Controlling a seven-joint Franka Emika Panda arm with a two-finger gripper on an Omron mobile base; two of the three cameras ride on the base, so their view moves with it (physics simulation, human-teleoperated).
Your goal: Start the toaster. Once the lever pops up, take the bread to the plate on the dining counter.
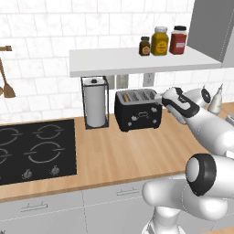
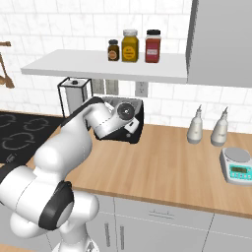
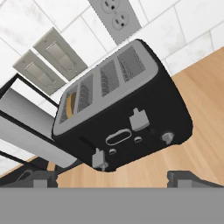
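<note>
The hand (image 3: 111, 175) is hovering wide open and holding nothing, facing the front of the toaster (image 3: 124, 116), which is standing on the wood surface (image 1: 137, 151) beside the paper towel holder (image 1: 95, 103). The bread (image 3: 70, 105) is sitting in 1 slot. Waiting for the lever to pop up seems to be the step in hand; the next move calls for taking the bread out. No writing is readable.
</note>
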